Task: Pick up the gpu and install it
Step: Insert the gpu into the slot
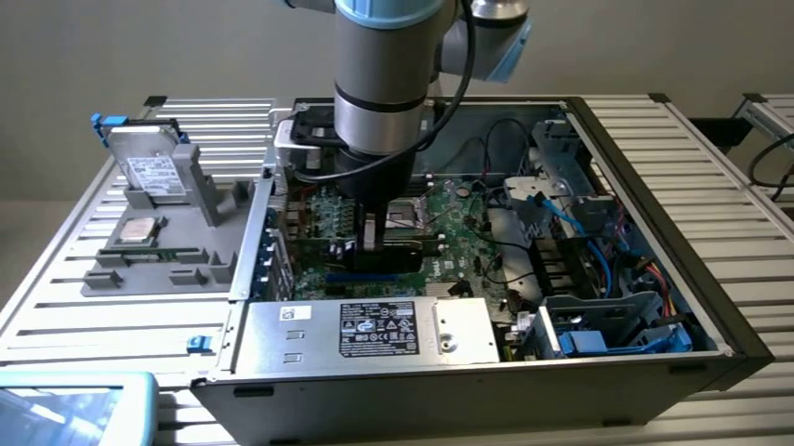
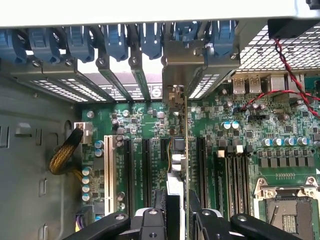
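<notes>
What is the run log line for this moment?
phase: install gpu | pincer: shut on gpu, card on edge | position: over motherboard slots, bracket toward rear openings | seated: cannot tell

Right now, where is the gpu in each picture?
Exterior view: the gpu hangs in the gripper, mid-case, over the motherboard.
Wrist view: the gpu stands edge-on in the gripper, pointing at the rear slot brackets.
Shared landmark: the green motherboard.
</notes>
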### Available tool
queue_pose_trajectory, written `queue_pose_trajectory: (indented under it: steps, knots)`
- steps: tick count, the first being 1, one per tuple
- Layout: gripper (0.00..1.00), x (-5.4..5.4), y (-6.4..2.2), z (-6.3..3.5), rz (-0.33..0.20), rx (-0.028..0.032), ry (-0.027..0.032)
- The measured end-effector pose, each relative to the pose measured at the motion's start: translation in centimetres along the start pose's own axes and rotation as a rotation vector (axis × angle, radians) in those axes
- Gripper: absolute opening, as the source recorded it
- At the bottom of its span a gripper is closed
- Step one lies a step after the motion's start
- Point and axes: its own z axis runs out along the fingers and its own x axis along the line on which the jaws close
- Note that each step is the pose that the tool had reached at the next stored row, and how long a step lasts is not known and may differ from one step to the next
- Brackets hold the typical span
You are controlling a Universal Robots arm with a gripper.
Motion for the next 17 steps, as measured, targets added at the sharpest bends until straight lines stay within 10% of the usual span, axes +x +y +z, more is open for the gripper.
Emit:
queue_pose_trajectory:
  steps: [17]
  knots:
    - [0.28,-0.38,0.13,0.16,0.000,-0.0005,0.0003]
